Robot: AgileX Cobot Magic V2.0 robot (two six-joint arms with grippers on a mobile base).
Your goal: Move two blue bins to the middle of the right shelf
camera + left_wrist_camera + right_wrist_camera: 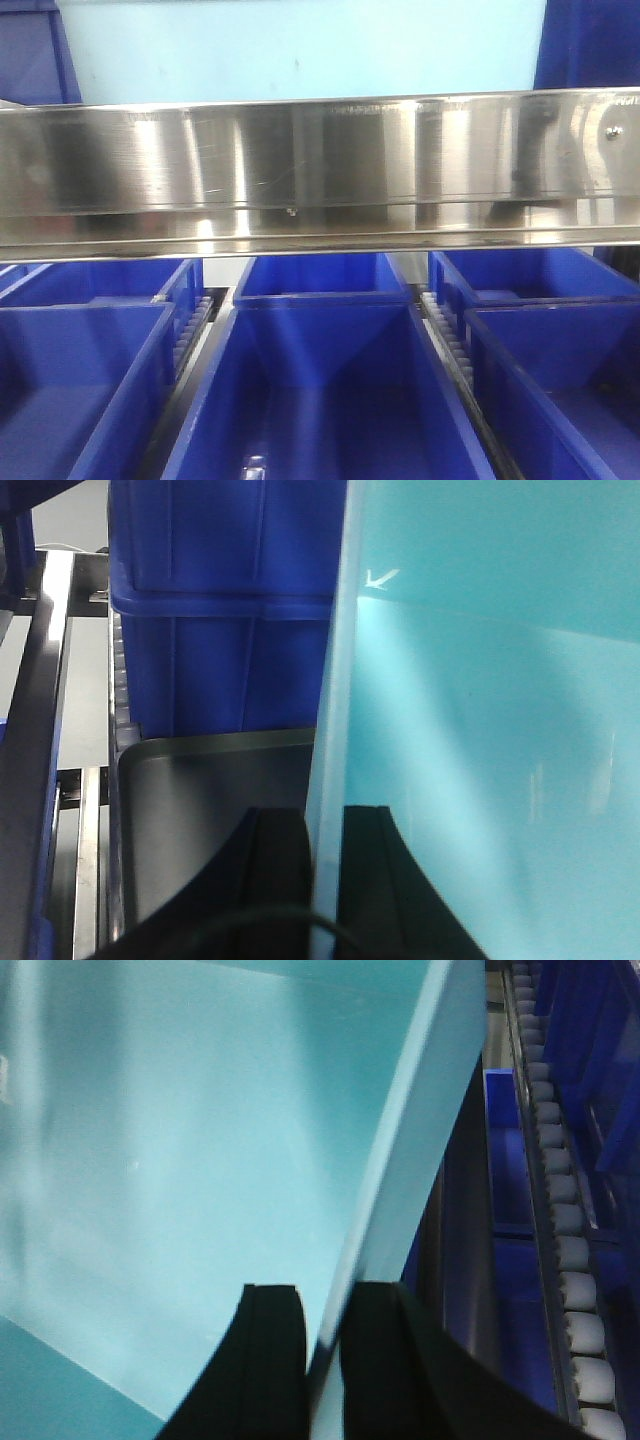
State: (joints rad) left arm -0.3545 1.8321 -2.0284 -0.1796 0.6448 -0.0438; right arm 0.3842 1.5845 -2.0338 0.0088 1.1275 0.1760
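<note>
- While both arms carry the load, we judge the step in hand to be sliding the light-blue bin (300, 50) onto the right shelf middle (320, 165). Its brushed-steel front crosses just under the bin's pale face in the front view.
- To do this well, we advance both arms together and level, so the bin neither twists nor catches its base on that steel front. We let go only once the base rests on the rollers. Whether it already does is hidden.
- Our left gripper (325, 825) is closed down to the thickness of the wall, with one finger on each side of the bin's side wall. The wall rises straight ahead from between the fingers, and the bin's inside spreads to the right. A black tray (210, 810) lies to the left, with a dark-blue bin (230, 610) beyond it.
- Our right gripper (320, 1300) pinches the opposite wall the same way. The bin's inside lies to the left of the fingers, and a white roller track (560, 1220) runs ahead on the right.
- We cannot tell whether a second pale bin is nested inside.
</note>
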